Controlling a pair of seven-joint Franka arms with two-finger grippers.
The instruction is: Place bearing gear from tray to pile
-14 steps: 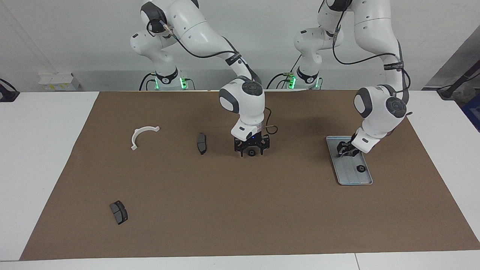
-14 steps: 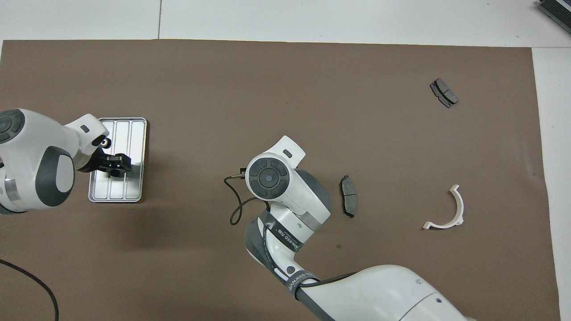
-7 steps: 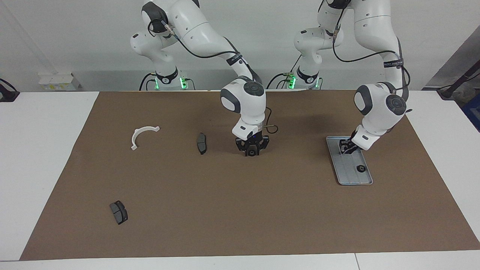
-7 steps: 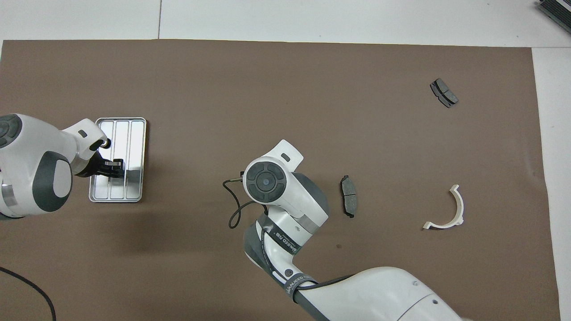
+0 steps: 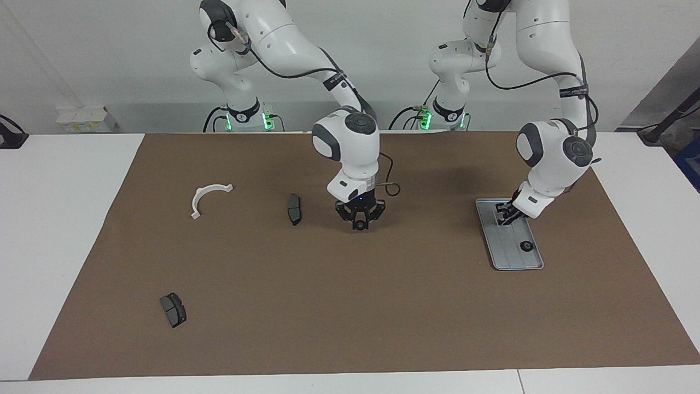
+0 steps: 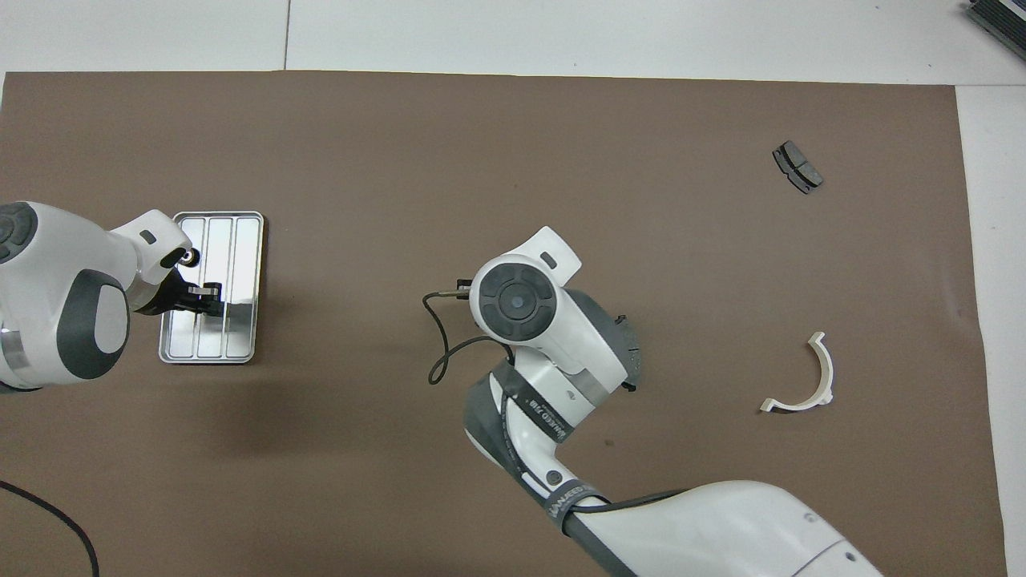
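Observation:
My right gripper (image 5: 359,222) is shut on a small black bearing gear (image 5: 359,224) and holds it just above the brown mat, beside a dark brake pad (image 5: 294,209). In the overhead view the right wrist hides the gripper and gear and covers part of that pad (image 6: 635,361). The pile also holds a white C-shaped arc (image 5: 198,200) (image 6: 829,377) and a second brake pad (image 5: 173,310) (image 6: 797,167). My left gripper (image 5: 506,213) (image 6: 210,292) hangs low over the silver tray (image 5: 511,260) (image 6: 240,240), near its end closest to the robots. Another small black gear (image 5: 526,245) (image 6: 190,256) lies on the tray.
A brown mat (image 5: 350,306) covers most of the white table. A black cable (image 6: 48,497) runs over the mat at the left arm's end. A dark object (image 6: 998,20) sits at the table's corner farthest from the robots, at the right arm's end.
My right gripper went from open around the gear to shut on it, then lifted it slightly and shifted toward the nearby brake pad. My left gripper drew back a little over the tray.

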